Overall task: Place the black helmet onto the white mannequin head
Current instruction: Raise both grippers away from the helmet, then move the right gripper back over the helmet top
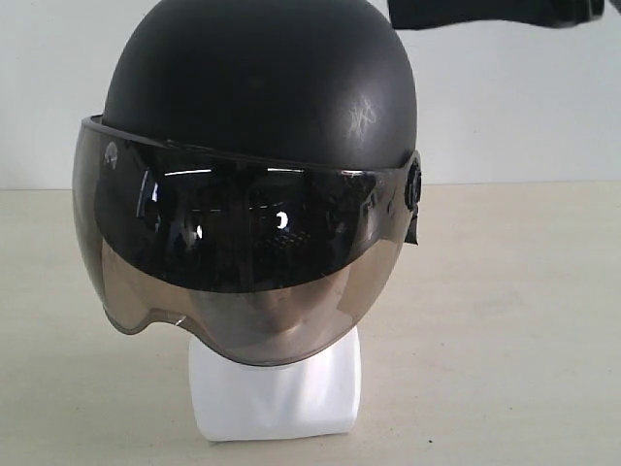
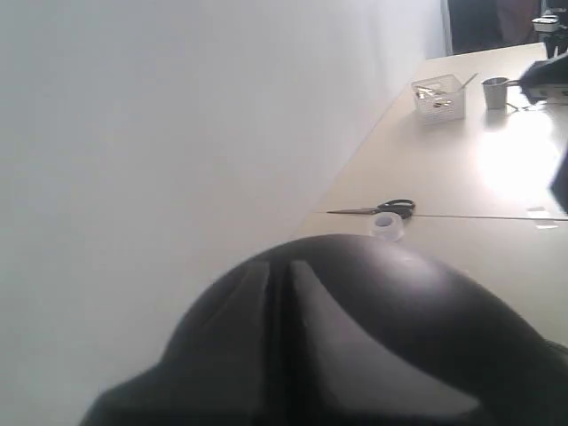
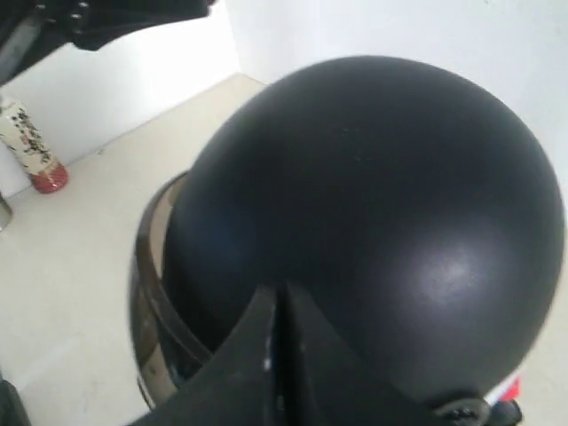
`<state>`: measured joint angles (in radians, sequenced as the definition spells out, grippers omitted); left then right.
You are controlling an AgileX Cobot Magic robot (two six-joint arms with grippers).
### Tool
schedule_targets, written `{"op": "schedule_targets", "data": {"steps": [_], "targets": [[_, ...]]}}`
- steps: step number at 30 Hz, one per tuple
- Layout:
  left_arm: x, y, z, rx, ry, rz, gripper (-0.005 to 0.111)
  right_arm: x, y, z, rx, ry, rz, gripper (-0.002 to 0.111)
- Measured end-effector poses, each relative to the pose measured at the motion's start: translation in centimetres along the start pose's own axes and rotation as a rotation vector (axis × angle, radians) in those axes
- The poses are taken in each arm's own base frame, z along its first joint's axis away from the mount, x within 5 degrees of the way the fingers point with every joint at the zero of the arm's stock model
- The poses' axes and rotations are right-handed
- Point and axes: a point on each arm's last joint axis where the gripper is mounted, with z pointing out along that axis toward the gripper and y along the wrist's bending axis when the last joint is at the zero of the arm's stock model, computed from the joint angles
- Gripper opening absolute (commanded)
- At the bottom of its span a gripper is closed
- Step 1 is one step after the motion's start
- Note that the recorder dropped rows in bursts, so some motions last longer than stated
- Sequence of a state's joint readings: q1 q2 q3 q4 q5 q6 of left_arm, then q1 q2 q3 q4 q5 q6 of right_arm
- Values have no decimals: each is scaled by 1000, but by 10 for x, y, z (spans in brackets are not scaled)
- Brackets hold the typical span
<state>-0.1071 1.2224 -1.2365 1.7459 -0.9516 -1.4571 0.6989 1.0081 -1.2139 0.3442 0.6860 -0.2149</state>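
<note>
The black helmet [image 1: 262,87] sits on the white mannequin head [image 1: 277,393]. Its smoky visor [image 1: 233,252] hangs down over the face, so only the blocky neck base shows plainly. In the left wrist view my left gripper [image 2: 282,266] is shut with nothing in it, its fingers close in front of the helmet's dome [image 2: 426,311]. In the right wrist view my right gripper [image 3: 280,293] is also shut and empty, just over the helmet's shell [image 3: 382,195], with the visor's rim [image 3: 146,302] off to one side. I cannot tell whether either gripper touches the shell.
A dark piece of an arm [image 1: 495,12] hangs at the exterior view's top right. Scissors [image 2: 377,209], a tape roll [image 2: 388,225], a white basket [image 2: 437,98] and a metal cup [image 2: 494,91] lie on the table by the wall. A bottle [image 3: 31,146] stands near the wall.
</note>
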Motion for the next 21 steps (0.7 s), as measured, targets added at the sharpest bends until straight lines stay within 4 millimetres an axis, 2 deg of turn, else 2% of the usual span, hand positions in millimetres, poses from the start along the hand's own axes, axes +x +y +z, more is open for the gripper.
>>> {"op": "schedule_targets", "data": {"steps": [3,6,9,13,17,21], "targets": [[-5,15,1,7,-9,13,4,-3,4,2,-53,-23,16,0],[-5,29,7,91,-14,-4,4,-8,5,12,-85,-22,18,0],[2,45,17,161,-13,-46,4,-13,5,27,-118,-9,16,0],[14,67,30,170,-1,-120,4,-19,5,48,-162,47,12,0],[32,77,41,185,23,-177,4,-24,6,66,-213,102,21,0],[38,79,44,188,35,-199,4,-28,15,78,-263,127,12,0]]}}
